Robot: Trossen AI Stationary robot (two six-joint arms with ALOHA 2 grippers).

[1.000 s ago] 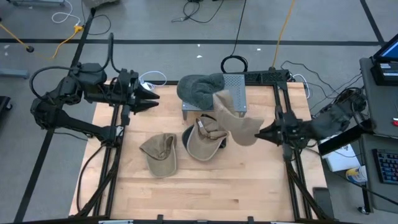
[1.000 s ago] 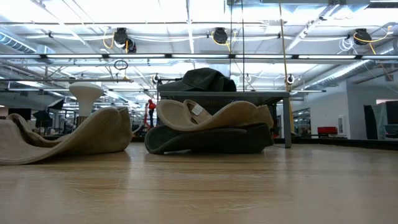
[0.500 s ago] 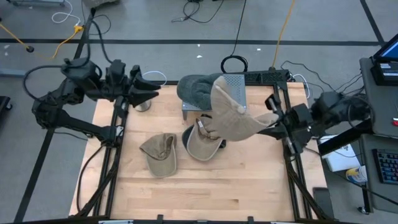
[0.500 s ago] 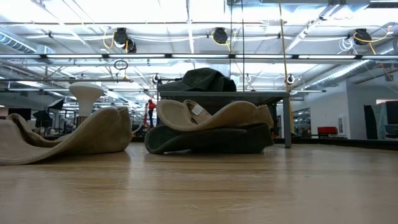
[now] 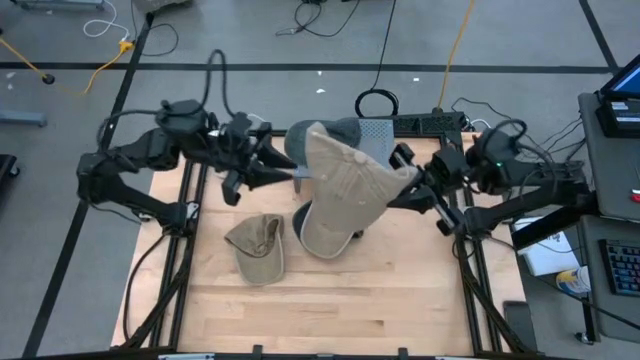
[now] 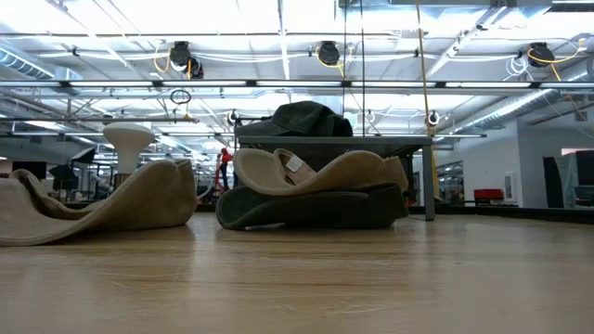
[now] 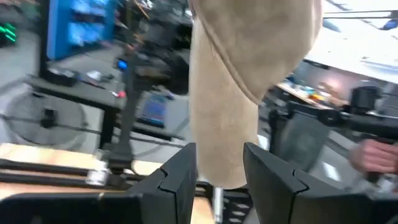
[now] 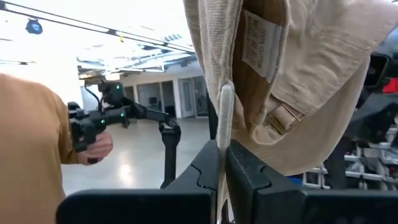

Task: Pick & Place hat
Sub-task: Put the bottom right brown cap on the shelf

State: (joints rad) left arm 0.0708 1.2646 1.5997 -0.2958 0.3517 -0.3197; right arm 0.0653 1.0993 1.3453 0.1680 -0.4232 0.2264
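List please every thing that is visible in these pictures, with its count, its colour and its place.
held cap: one, tan, lifted over the table's middle, pinched at its back strap.
caps on table: three, two tan and one dark, lying near the table's middle.
grey hat: one, dark grey, on the stand.
stand: one, metal grey, at the table's far edge.
table: one, light wood.
person: one, orange sleeve, beyond the table in the right wrist view.
left gripper: half open, beside the held cap.
right gripper: shut on the held cap.
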